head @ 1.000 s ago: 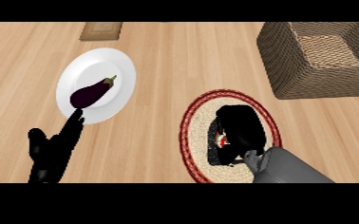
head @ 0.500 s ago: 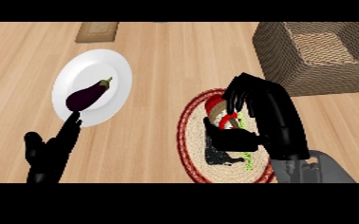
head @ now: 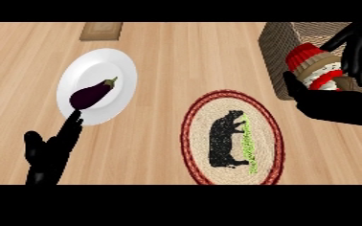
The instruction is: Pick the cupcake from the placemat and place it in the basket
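My right robot hand (head: pixel 326 106) is curled around the cupcake (head: pixel 316 69), held over the basket (head: pixel 280 52) beyond the placemat (head: pixel 265 139), while my left robot hand (head: pixel 50 152) rests open.

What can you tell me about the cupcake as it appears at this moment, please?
The cupcake is lifted off the placemat and held in the right hand, whose dark fingers curl round it and hide part of it. It has a red ribbed wrapper, a tan cake body, and white frosting with red bits. It is tipped on its side, wrapper end toward the upper left. It shows in front of the woven basket at the view's right edge, not yet set inside.
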Robot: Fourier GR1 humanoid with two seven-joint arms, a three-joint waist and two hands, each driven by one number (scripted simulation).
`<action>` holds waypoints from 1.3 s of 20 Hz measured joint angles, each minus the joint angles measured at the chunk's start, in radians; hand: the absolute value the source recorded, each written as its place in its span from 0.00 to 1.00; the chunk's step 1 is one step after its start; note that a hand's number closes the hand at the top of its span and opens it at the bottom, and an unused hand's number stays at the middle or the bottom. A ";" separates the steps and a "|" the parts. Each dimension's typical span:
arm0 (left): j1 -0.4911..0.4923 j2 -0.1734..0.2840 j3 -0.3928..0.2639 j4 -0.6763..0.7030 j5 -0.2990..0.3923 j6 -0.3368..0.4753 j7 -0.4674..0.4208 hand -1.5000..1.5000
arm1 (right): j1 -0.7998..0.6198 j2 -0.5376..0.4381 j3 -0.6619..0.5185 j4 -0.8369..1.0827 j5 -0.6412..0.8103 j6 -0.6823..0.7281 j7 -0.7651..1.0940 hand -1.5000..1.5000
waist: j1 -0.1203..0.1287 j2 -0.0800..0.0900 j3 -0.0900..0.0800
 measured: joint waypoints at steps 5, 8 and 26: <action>-0.018 -0.008 -0.003 0.008 -0.006 -0.007 0.016 0.50 | -0.092 -0.090 -0.169 0.081 -0.109 0.064 0.017 1.00 | 0.011 0.002 0.000; -0.023 -0.013 -0.004 0.012 -0.013 -0.010 0.009 0.50 | -0.131 -0.138 -0.232 0.165 -0.153 0.102 0.003 1.00 | 0.018 0.004 -0.001; -0.050 -0.036 -0.001 0.008 -0.043 -0.022 0.043 0.50 | -0.219 -0.168 -0.335 0.750 -0.158 0.138 -0.405 1.00 | 0.043 0.011 0.000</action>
